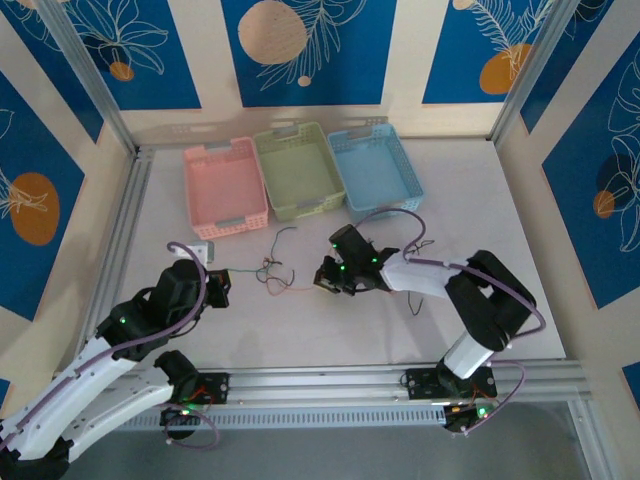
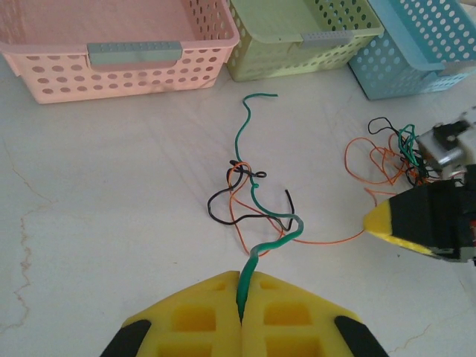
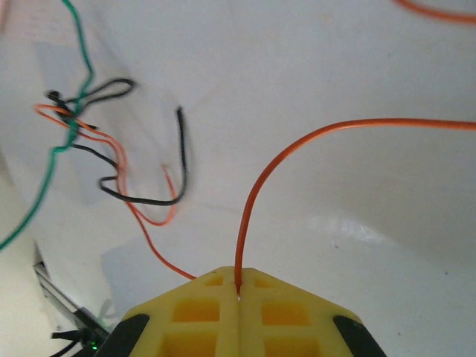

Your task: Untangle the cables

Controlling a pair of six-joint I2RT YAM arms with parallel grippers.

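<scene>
The cables [image 1: 275, 270] lie knotted on the white table between my two grippers. My left gripper [image 2: 243, 277] is shut on the end of the green cable [image 2: 253, 186], which runs up through the knot toward the baskets. A black cable [image 2: 223, 219] loops around the knot. An orange cable [image 2: 320, 242] runs right to the yellow fingertip [image 2: 375, 218] of the right arm. My right gripper [image 3: 238, 274] is shut on that orange cable [image 3: 256, 186]. The knot of black cable [image 3: 182, 149] and green cable [image 3: 44, 186] lies to its upper left. From above, the left gripper [image 1: 222, 285] and right gripper [image 1: 325, 280] flank the tangle.
A pink basket [image 1: 228, 222], a green basket [image 1: 308, 208] and a blue basket [image 1: 385, 200] stand in a row behind the tangle. More thin loops of orange, black and green wire [image 2: 394, 152] lie beside the right arm. Frame posts and patterned walls close in the table.
</scene>
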